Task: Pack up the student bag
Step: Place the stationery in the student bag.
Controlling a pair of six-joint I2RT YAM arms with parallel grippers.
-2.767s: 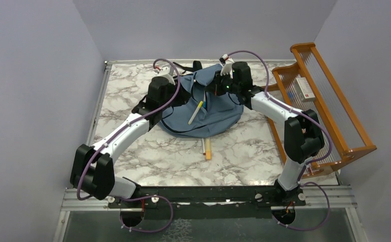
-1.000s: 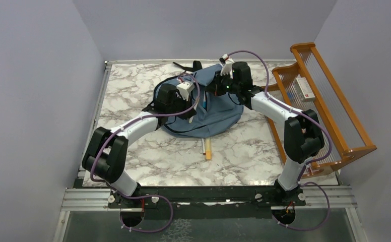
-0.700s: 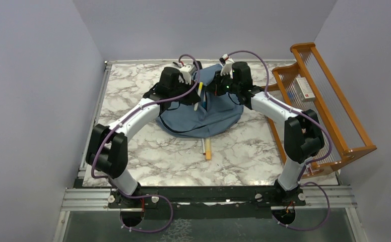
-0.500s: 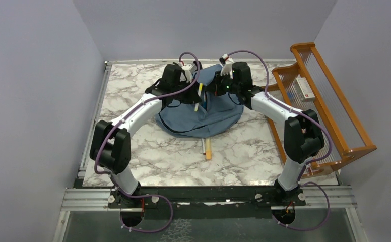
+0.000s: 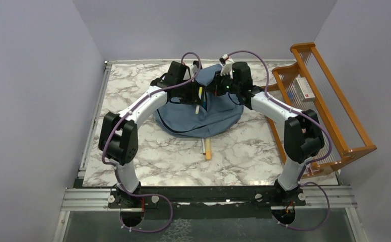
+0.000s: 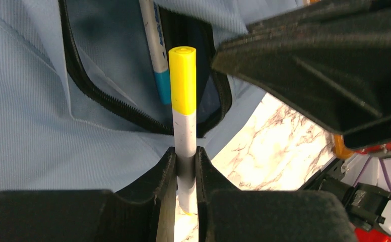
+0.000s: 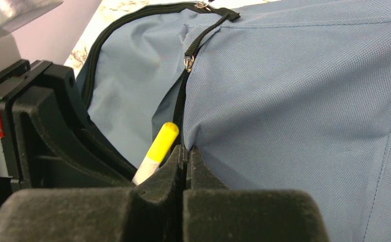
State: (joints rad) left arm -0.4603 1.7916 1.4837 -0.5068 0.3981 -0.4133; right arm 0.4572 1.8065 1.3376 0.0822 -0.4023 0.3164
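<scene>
The top camera shows the student bag [image 5: 213,115] lying at the far middle of the marble table [image 5: 133,106] between both wrists. The left gripper [image 5: 195,97] holds a yellow-capped marker [image 5: 199,96] over the bag's opening, and the right gripper [image 5: 214,86] is at the opening's edge. In the left wrist view, that gripper's jaws are nearly closed on the marker's white barrel, with the cap pointing into the unzipped pocket where a blue-and-white pen [image 6: 153,45] lies. In the right wrist view, its jaws are fully closed and pinch the bag's blue fabric beside the black zipper, with the marker's cap just beside them.
</scene>
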